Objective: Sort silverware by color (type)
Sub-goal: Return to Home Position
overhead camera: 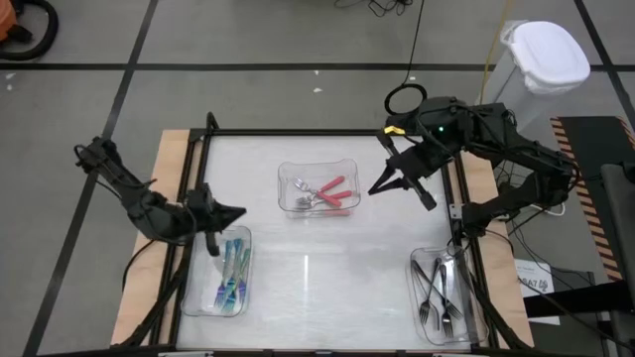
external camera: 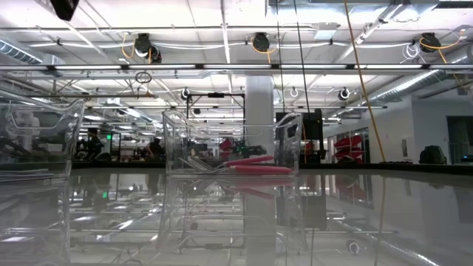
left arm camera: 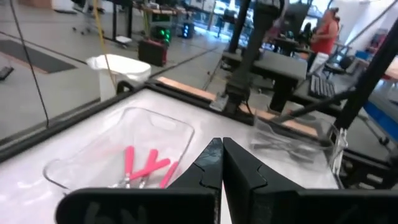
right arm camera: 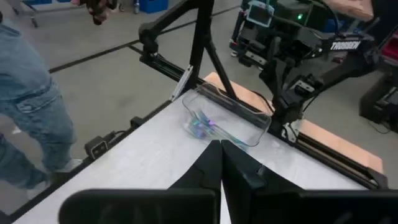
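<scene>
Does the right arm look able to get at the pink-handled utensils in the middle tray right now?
Probably yes: the right claw hovers shut beside the open-topped middle tray, nothing between it and the pink-handled utensils; the left claw waits apart.

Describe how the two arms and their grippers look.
Both the left arm and right arm are black, jointed, with black cables along them. The left gripper and right gripper each have two black fingers tapering to a point. The right arm carries a small green light and a yellow tab.
</scene>
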Tool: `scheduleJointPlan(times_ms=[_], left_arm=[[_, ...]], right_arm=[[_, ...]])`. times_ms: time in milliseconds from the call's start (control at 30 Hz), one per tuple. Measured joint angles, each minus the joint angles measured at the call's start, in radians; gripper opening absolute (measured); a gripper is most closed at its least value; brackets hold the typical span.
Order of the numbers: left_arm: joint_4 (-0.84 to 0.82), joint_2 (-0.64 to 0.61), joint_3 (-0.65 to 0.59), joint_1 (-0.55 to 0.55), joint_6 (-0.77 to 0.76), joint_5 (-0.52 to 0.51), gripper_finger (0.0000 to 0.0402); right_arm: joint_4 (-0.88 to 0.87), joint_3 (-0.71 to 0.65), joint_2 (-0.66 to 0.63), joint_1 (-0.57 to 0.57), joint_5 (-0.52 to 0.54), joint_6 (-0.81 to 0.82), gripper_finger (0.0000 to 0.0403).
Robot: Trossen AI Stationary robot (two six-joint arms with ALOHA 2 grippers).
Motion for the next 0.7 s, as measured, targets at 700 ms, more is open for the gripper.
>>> scheduleJointPlan(times_ms=[700], left_arm=[[0.236, -0.010, -0.128, 0.299, 0.112, 0.454, 0.0002]], right_arm=[[0.737, -0.777, -0.403, 0.057, 0.227, 0.289, 0.0000]])
